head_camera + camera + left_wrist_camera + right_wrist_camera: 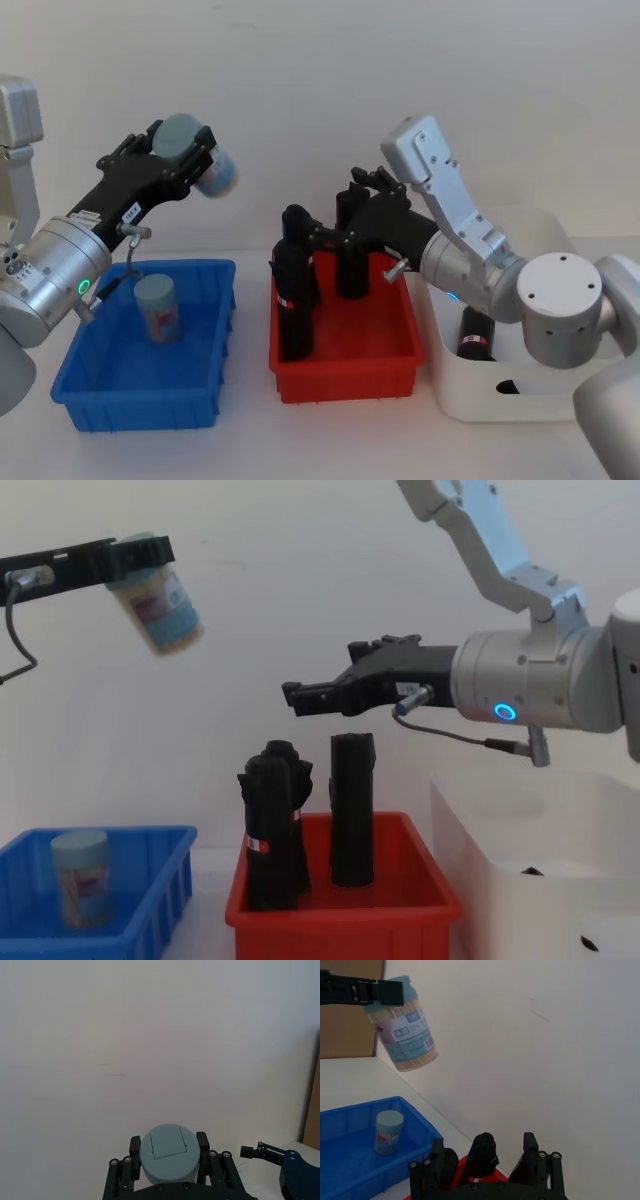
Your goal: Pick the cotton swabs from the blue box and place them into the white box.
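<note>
Swab jar number one, the held swab jar (213,170), is up in the air right now. The left gripper (182,148) is clamped on it at the teal lid end, fingers pressed against both sides of the lid. The clear body with its label pokes out past the fingertips, tilted rather than upright. From the chest view it hangs high over the blue box (130,410), well clear of the rim.

The second swab jar (157,308) stands upright inside the blue box, lid up, nothing touching it.

The right gripper (298,696) hovers over the red bin (345,375) with its fingers spread apart and nothing between them. It sits above the black rolls (296,290) standing in that bin, not touching them.

The white box (500,400) is on the far right, just beside the red bin, well apart from the held jar. One black roll lies inside it.
</note>
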